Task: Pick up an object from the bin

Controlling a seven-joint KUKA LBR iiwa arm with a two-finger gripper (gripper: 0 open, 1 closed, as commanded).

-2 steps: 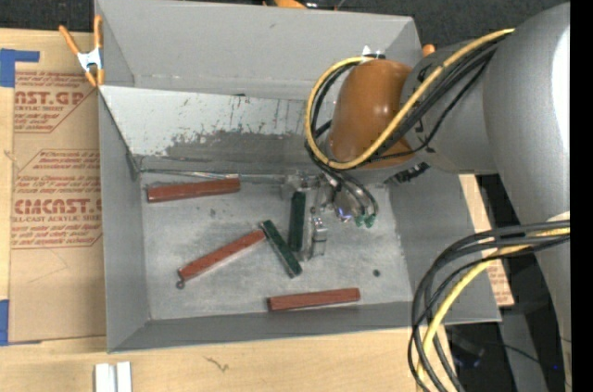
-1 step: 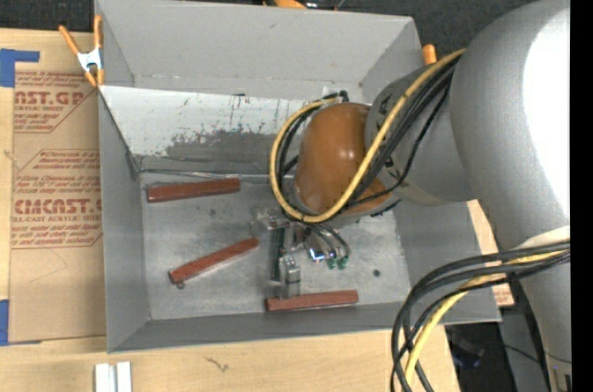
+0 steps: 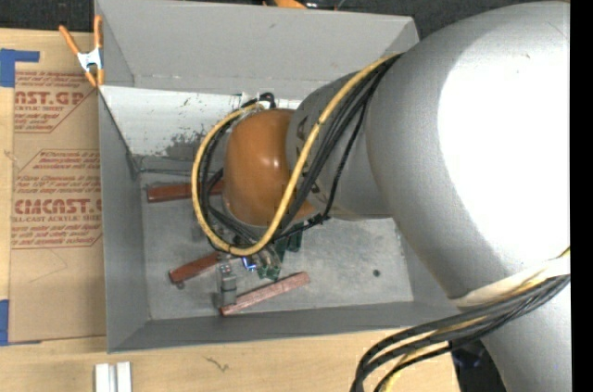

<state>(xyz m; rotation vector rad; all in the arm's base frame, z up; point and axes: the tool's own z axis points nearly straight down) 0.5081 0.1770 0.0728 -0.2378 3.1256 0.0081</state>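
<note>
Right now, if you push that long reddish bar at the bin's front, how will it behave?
The reddish bar looks straight and flat-sided, so it is probably stiff and should slide rather than roll. It is slim, so likely light. Near the bin's front wall, it may pivot if pushed at one end.

Bin point(image 3: 117, 223), first stick point(image 3: 170, 193) near its left wall, second stick point(image 3: 194, 270) nearer the front edge, third stick point(image 3: 267, 292) right of it along the front wall
</note>
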